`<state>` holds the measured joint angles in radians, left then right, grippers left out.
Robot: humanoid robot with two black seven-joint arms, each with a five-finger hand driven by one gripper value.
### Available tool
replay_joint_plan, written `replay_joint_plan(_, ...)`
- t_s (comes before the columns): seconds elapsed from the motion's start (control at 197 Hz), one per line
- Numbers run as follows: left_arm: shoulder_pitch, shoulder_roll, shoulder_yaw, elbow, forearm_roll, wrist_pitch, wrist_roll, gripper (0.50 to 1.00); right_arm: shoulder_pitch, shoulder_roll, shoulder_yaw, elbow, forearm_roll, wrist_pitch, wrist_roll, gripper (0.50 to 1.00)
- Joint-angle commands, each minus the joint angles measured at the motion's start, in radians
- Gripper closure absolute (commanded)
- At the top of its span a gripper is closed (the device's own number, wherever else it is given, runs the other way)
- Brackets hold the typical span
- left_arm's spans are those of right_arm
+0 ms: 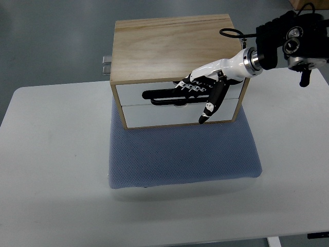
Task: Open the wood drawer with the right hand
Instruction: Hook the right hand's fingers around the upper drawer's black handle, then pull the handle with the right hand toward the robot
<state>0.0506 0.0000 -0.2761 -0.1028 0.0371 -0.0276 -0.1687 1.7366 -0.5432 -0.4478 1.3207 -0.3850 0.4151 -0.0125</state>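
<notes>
A light wood drawer box (172, 49) stands on a blue-grey mat (180, 159). Its front holds two white drawer fronts, the upper drawer (133, 95) above the lower drawer (164, 116), both flush with the box. A dark slot handle (159, 95) runs across the upper front. My right hand (194, 102) comes in from the upper right and lies against that front. Its fingers (193, 85) stretch out along the handle slot and its thumb (211, 105) points down over the lower drawer. Whether the fingertips hook into the slot is hidden. It holds nothing.
The mat lies on a white table (51, 170) whose near edge runs along the bottom. A small metal bracket (106, 65) sticks out at the box's back left. My right forearm (290, 43) hangs above the table's far right corner.
</notes>
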Motion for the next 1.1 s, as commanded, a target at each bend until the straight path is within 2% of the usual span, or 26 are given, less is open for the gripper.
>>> replay_joint_plan(0.0, 0.0, 0.0, 0.0, 0.0, 0.0, 0.0, 0.0, 0.5, -0.003, 0.0, 0.0, 0.0, 0.0, -0.002, 0.0, 0.56)
replay_joint_plan(0.814, 0.0, 0.0, 0.0, 0.0, 0.001, 0.0, 0.0, 0.5, -0.003, 0.028, 0.0, 0.002, 0.003, 0.007, 0.005, 0.56)
replay_joint_plan(1.093, 0.0, 0.0, 0.0, 0.0, 0.0, 0.0, 0.0, 0.5, 0.009, 0.02, 0.0, 0.008, 0.003, 0.083, 0.005, 0.56)
